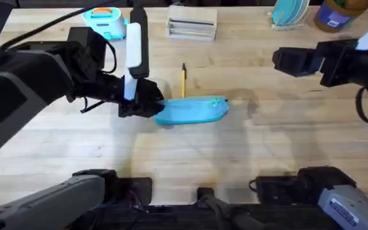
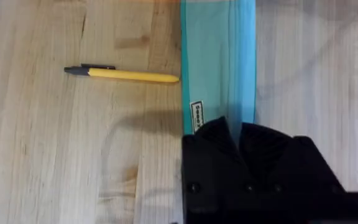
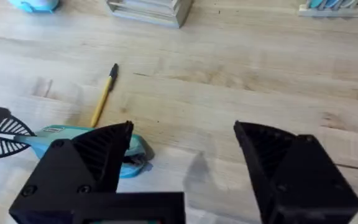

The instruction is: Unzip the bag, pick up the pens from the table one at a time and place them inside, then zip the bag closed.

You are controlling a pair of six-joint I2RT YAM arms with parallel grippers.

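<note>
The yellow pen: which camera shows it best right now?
Left wrist: the yellow pen lies whole and unobstructed, black tip visible, beside the bag. Overhead shows it small; right wrist shows it angled, partly behind the bag.

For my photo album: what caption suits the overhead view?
Left end effector pinching one end of the turquoise bag, a yellow pen lying beside it on the table.

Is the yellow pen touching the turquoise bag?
Cannot tell. In the left wrist view the pen's yellow end reaches the bag's edge, but neither contact nor a gap shows plainly.

Robot lab bench — plank table [image 1: 286, 147], two arm bases
</note>
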